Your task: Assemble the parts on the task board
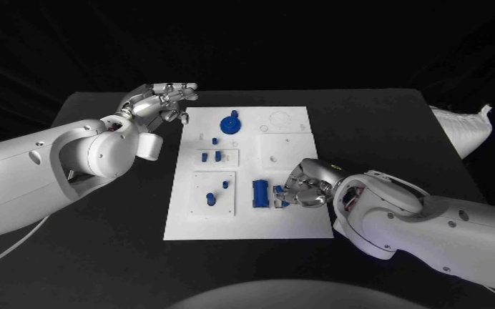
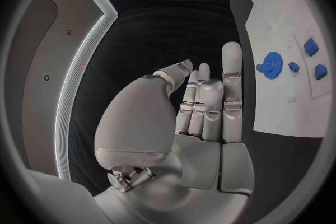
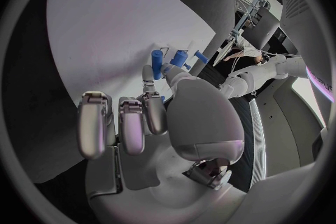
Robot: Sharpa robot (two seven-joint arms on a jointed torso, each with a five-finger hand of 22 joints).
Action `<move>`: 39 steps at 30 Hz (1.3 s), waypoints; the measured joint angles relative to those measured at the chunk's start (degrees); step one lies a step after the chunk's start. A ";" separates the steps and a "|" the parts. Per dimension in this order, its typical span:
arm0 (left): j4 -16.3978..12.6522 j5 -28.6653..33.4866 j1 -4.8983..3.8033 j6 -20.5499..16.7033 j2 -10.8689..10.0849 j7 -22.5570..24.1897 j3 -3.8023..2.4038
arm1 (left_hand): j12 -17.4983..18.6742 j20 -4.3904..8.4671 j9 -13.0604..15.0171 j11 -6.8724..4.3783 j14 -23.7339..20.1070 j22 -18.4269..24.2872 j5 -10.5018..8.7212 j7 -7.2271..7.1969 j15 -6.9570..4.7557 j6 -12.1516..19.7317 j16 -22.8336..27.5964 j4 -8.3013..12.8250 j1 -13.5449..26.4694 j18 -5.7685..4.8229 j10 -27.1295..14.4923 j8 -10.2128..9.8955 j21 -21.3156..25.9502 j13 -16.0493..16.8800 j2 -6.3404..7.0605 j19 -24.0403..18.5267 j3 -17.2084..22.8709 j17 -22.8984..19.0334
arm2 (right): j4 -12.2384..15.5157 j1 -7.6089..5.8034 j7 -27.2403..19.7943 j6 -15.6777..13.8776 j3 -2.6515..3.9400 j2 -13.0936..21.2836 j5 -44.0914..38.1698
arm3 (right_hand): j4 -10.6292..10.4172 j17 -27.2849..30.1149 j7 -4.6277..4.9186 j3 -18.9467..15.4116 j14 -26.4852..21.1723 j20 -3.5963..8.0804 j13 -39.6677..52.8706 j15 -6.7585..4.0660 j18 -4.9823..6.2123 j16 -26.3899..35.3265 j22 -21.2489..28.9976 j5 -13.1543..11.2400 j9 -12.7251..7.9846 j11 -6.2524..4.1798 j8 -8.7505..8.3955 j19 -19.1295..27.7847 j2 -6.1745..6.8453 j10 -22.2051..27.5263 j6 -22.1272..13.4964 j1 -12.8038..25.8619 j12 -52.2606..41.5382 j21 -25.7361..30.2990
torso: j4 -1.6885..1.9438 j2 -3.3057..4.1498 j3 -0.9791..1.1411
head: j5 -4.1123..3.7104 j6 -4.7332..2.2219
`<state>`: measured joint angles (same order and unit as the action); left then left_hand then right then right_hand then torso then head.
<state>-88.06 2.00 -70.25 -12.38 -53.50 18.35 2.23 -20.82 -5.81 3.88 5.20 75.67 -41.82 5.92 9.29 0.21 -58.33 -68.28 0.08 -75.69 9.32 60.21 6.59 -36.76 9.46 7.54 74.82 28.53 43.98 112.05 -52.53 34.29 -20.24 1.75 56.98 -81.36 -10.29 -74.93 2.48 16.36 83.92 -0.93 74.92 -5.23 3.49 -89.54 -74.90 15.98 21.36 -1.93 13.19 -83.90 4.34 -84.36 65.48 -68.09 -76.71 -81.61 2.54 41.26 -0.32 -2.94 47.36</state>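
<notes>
Reaching onto the task board [image 1: 294, 227], the right hand [image 1: 301, 189] pinches a small blue part [image 1: 278, 193]; seating it appears next, while the left hand [image 1: 163, 105] hovers released.

The black table [image 1: 376, 119] has a matte, dark top with no markings that can be made out. Its far edge runs straight across the scene, and both far corners are visible, the left one slightly rounded. The near part of the top runs out past the lower edge of the head view. Behind the table hangs a black backdrop [image 1: 247, 23] in soft, faint folds. Off the table's far right corner, apart from the top and against the dark, is a white object [image 1: 466, 129], creased and tapering to a point, cut off by the edge; what it is cannot be told.
</notes>
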 measured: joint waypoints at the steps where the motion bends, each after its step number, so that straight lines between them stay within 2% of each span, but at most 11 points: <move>1: 0.00 0.00 0.00 0.00 0.00 0.00 0.00 | 0.00 0.00 0.00 0.00 0.00 0.00 0.00 0.00 0.00 0.00 0.00 0.00 0.00 0.00 0.00 0.00 0.00 0.00 0.00 0.00 0.00 0.00 | -0.01 0.00 0.01 0.08 0.00 -0.01 0.11 | -0.07 0.00 -0.04 -0.07 0.00 0.00 0.00 0.00 0.00 0.00 0.00 0.00 0.01 0.00 0.00 0.00 -0.12 0.00 0.04 0.24 0.00 0.00 | -0.01 0.00 0.00 | 0.00 0.01; 6: -0.03 -0.04 0.00 -0.01 0.00 0.02 0.00 | -0.31 0.00 0.00 0.00 0.00 0.00 0.00 0.00 0.00 0.00 0.00 0.00 0.01 0.00 0.00 0.00 0.00 0.07 -0.45 0.00 0.00 0.00 | -0.09 -0.01 0.01 0.54 0.02 -0.21 0.59 | -0.55 0.00 -0.02 -0.55 0.00 0.00 0.00 0.00 0.00 0.00 -0.04 0.01 0.01 0.00 0.00 0.00 -0.36 0.00 0.44 1.12 0.00 0.00 | -0.02 0.00 0.01 | -0.14 -0.01; 9: -0.04 -0.08 0.00 -0.02 0.00 0.06 0.00 | -0.32 0.00 0.00 0.00 0.00 0.00 0.00 0.00 0.00 0.00 0.00 0.00 0.01 0.00 0.00 0.00 0.00 0.07 -0.45 0.00 0.00 0.00 | -0.24 -0.01 0.01 0.80 0.02 -0.36 0.81 | -0.95 0.00 -0.19 -0.95 0.00 0.00 0.00 0.00 0.00 0.00 -0.05 0.01 0.18 0.00 0.06 0.00 -0.80 0.00 0.64 1.52 0.00 0.00 | -0.01 0.00 0.01 | -0.21 -0.09; 14: -0.06 -0.13 0.00 -0.02 0.02 0.07 0.00 | -0.32 0.00 0.00 0.00 0.00 0.00 0.00 0.00 0.00 0.00 0.00 0.00 0.01 0.00 0.00 0.00 0.00 0.06 -0.45 0.00 0.00 0.00 | -0.52 -0.01 0.05 1.08 0.01 -0.59 1.00 | -1.18 0.01 -0.34 -1.17 0.00 0.00 -0.01 0.00 0.00 0.00 -0.04 0.13 0.21 0.00 0.14 0.00 -0.73 0.00 0.97 2.20 0.00 0.00 | 0.04 0.00 -0.01 | -0.23 -0.07; 21: -0.07 -0.18 0.00 -0.01 0.02 0.07 0.00 | -0.32 0.00 0.00 0.00 0.00 0.00 0.00 0.00 0.00 0.00 0.00 0.00 0.01 0.00 0.00 0.00 0.00 0.06 -0.45 0.00 0.00 0.01 | -0.79 -0.01 0.16 1.26 0.01 -0.86 1.02 | -1.57 0.01 -0.35 -1.57 0.00 0.00 -0.01 0.00 0.00 0.00 -0.04 0.12 0.24 0.00 0.01 0.00 -1.26 0.01 0.97 2.73 0.00 0.00 | 0.06 -0.01 -0.01 | -0.20 -0.04; 24: -0.08 -0.19 0.00 -0.01 0.02 0.07 0.00 | -0.32 0.00 0.00 0.00 0.00 0.00 0.00 0.00 0.00 0.00 0.00 0.00 0.01 0.00 0.00 0.00 0.00 0.06 -0.45 0.00 0.00 0.00 | -0.96 0.00 0.25 1.35 -0.01 -0.93 1.01 | -1.89 0.01 -0.15 -1.89 0.00 0.00 -0.01 0.00 0.00 0.00 -0.04 0.13 0.30 0.00 -0.03 0.00 -0.94 0.01 1.17 3.05 0.00 0.00 | 0.06 -0.01 -0.04 | -0.19 -0.04; 28: -0.09 -0.21 0.00 0.00 0.02 0.07 0.00 | -0.32 0.00 0.00 0.00 0.00 0.00 0.00 0.00 0.00 0.00 0.00 0.00 0.01 0.00 0.00 0.00 0.00 0.06 -0.45 0.00 0.00 0.01 | -1.01 0.01 0.31 1.54 -0.02 -0.99 0.98 | -2.28 0.01 -0.15 -2.28 0.00 0.04 -0.01 0.00 0.00 0.00 -0.03 0.25 0.45 0.00 -0.03 -0.05 -1.16 0.01 1.17 3.69 0.00 0.00 | 0.05 -0.01 -0.05 | -0.16 -0.04; 32: -0.10 -0.22 0.00 0.00 0.02 0.06 0.00 | -0.32 0.00 0.00 0.00 0.00 0.00 0.00 0.00 0.00 0.00 0.00 0.00 0.01 0.00 0.00 0.00 0.00 0.05 -0.45 0.00 0.00 0.00 | -1.02 0.01 0.32 1.71 -0.02 -1.02 0.95 | -3.16 0.02 -0.15 -3.32 0.00 0.21 -0.01 0.00 0.00 0.00 -0.03 1.54 0.67 0.00 -0.03 -0.22 -0.46 0.01 1.17 4.93 0.00 0.00 | 0.03 -0.01 -0.04 | -0.12 0.01; 36: -0.09 -0.23 0.00 0.00 0.03 0.05 0.00 | -0.32 0.00 0.00 0.00 0.00 0.00 0.00 0.00 0.00 0.00 0.00 0.00 0.00 0.00 0.00 0.00 0.00 0.05 -0.45 0.00 0.00 0.01 | -1.01 0.01 0.32 1.76 -0.02 -0.96 0.89 | -3.67 0.02 -0.15 -4.73 0.00 0.21 -0.01 0.00 0.00 0.00 -0.03 1.54 0.86 0.00 -0.03 -0.21 -0.05 0.01 1.17 5.44 0.00 0.00 | 0.01 -0.02 -0.02 | -0.10 0.03; 39: -0.07 -0.24 0.00 0.00 0.04 0.04 0.00 | -0.32 0.00 0.00 0.00 0.00 0.00 0.00 0.00 0.00 0.00 0.00 0.00 0.01 0.00 0.00 0.00 0.00 0.05 -0.45 0.00 0.00 0.00 | -0.97 0.01 0.32 1.72 -0.02 -0.74 0.83 | -3.93 0.02 -0.15 -5.18 0.00 0.21 -0.01 0.00 0.00 0.00 -0.02 1.54 0.91 0.00 -0.03 -0.22 -0.27 0.01 1.17 5.66 0.00 0.00 | 0.01 -0.02 0.01 | -0.10 0.03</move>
<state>-88.14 1.76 -70.25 -12.38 -53.46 18.40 2.23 -21.14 -5.82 3.88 5.20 75.67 -41.82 5.92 9.29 0.21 -58.33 -68.28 0.08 -75.68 9.32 60.21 6.59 -36.76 9.51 7.09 74.82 28.53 43.99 111.08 -52.52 34.61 -18.51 1.73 56.24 -80.52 -14.23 -74.91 2.34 11.19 83.92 -0.72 74.91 -5.23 3.49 -89.54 -74.93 17.52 22.27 -1.93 13.15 -84.11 4.07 -84.36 66.65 -62.43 -76.71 -81.61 2.55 41.24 -0.31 -3.04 47.39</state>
